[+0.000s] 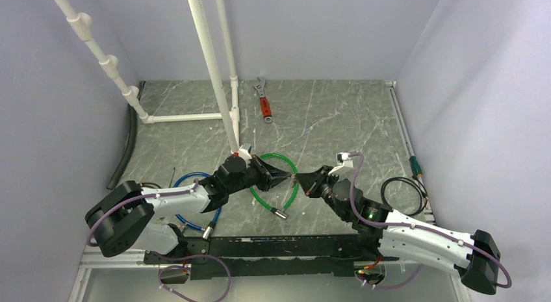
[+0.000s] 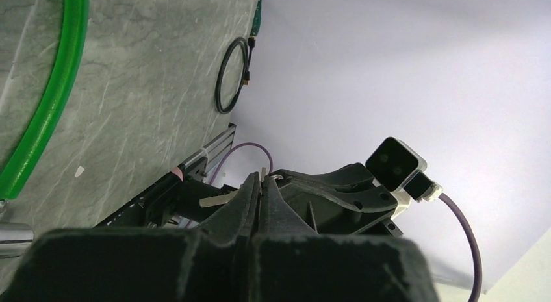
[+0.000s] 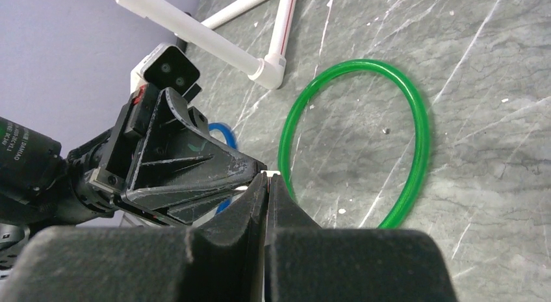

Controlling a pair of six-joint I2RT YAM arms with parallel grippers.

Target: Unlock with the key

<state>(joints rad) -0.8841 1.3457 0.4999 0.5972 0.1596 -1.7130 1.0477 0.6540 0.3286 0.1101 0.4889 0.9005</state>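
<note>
Two arms meet tip to tip over the bench (image 1: pixel 338 113) in the top view; the left fingers (image 1: pixel 279 176) and the right fingers (image 1: pixel 312 178) are each pressed together, and the two keys on a ring are a tiny speck caught between the two tips, raised over the right side of the green cable loop (image 1: pixel 276 155); three cable loops lie on the bench, the green one in the middle, a blue one (image 1: pixel 184 180) under the left arm, a black one (image 1: pixel 403 179) near the right wall; two silver lock ends (image 1: pixel 281 213) show near the front; one red-handled wrench (image 1: pixel 264 106) lies at the back, beside the white pipe frame (image 1: pixel 214 55).

Two thin pale slivers, the keys on their ring, stick out from the closed left fingers (image 2: pixel 250 204) in the left wrist view, touching the right arm's tip; two loops, green and black, lie beyond.

One small pale bit of the keys (image 3: pixel 273 174) shows in the right wrist view, clamped at the tip of the closed right fingers (image 3: pixel 256 211) against the left tip; too small to tell more.
</note>
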